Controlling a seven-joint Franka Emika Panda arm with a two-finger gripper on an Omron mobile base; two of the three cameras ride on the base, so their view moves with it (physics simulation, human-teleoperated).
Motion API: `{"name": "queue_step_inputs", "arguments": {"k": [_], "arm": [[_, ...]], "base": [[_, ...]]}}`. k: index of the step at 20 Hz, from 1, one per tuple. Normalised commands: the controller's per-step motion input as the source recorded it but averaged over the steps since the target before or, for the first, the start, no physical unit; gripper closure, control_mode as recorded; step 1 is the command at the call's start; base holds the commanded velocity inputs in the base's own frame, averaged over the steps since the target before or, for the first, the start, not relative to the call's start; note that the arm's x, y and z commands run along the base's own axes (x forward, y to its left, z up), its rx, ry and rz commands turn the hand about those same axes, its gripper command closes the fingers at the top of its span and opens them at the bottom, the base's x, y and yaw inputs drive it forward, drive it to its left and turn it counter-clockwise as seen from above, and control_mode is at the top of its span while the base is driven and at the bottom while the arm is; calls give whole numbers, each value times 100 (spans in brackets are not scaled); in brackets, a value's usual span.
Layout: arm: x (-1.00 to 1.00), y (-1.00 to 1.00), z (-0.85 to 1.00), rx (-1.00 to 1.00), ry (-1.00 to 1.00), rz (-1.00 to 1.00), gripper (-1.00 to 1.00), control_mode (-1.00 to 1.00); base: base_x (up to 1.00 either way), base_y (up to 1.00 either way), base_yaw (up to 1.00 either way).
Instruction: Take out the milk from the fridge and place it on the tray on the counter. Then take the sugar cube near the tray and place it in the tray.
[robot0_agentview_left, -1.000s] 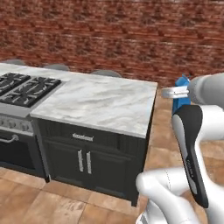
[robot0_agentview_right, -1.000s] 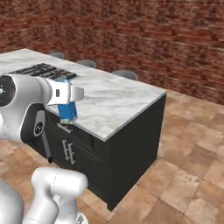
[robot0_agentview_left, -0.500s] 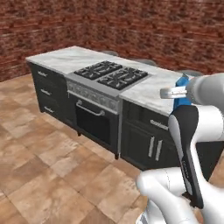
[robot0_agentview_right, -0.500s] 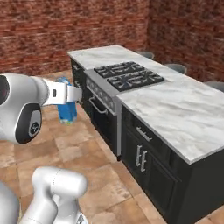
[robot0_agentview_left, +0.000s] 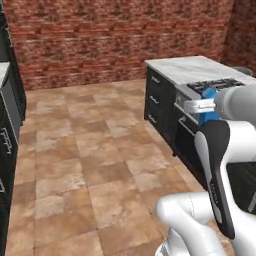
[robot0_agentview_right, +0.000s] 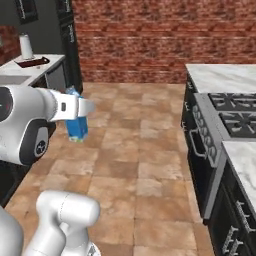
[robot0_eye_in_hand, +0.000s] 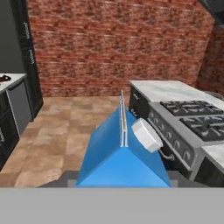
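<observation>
My gripper (robot0_agentview_right: 76, 107) is shut on the milk (robot0_agentview_right: 78, 128), a bright-blue carton held upright above the tiled floor. From the left base view the gripper (robot0_agentview_left: 201, 106) and the milk (robot0_agentview_left: 208, 116) sit in front of the stove. Seen from the hand, the milk (robot0_eye_in_hand: 118, 153) shows its gabled top and white cap up close. The tray (robot0_agentview_right: 31, 62), dark reddish-brown, lies on the counter (robot0_agentview_right: 42, 69) far off to the left. The sugar cube is too small to make out. The fridge is out of view.
A marble-topped island (robot0_agentview_right: 220, 75) with a gas stove (robot0_agentview_right: 232, 112) and dark cabinets runs along the right. A white paper roll (robot0_agentview_right: 25, 46) stands by the tray. Tall dark cabinets (robot0_agentview_right: 70, 40) and a brick wall (robot0_agentview_left: 120, 40) close the far side. Open tiled floor (robot0_agentview_left: 90, 150) lies between.
The whole picture has swung: the base has turned, so the island and stove have slid to the right and open floor now lies ahead. The milk stays in the gripper.
</observation>
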Motion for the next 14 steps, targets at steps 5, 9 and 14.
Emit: {"name": "queue_step_inputs", "arguments": {"k": [5,9,14], "arm": [[0,0,0,0,0,0,100,100],[0,0,0,0,0,0,100,100],[0,0,0,0,0,0,100,100]], "base": [[88,-30,45],[100,-13,41],[100,-4,46]]}}
